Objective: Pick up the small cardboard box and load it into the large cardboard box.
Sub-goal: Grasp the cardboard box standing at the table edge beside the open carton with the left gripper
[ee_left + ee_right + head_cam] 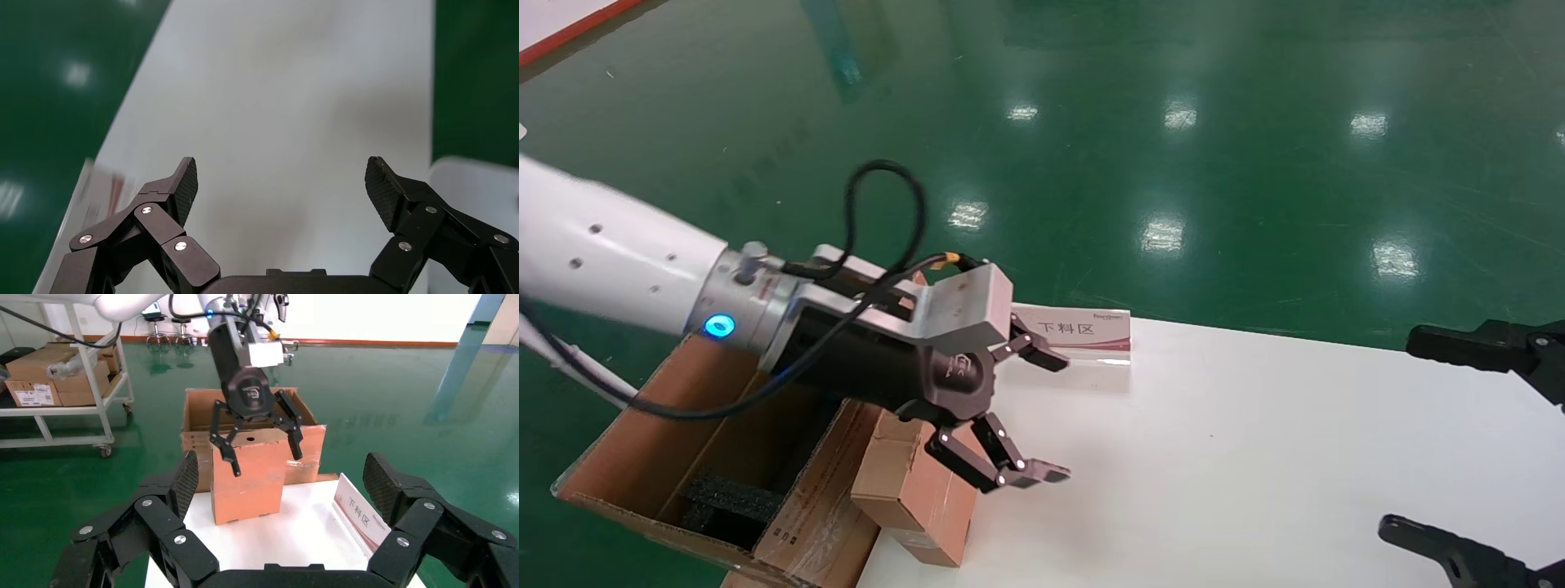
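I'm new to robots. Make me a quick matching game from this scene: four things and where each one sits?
Things:
1. small cardboard box
2. large cardboard box
3. left end effector
4. white sign with red print

Places:
A. on the green floor, beside the table
B. standing at the table's far edge
C. open, above the bare table
D. at the table's near left corner

Pairs: 1-D, 2-A, 3-C, 4-B
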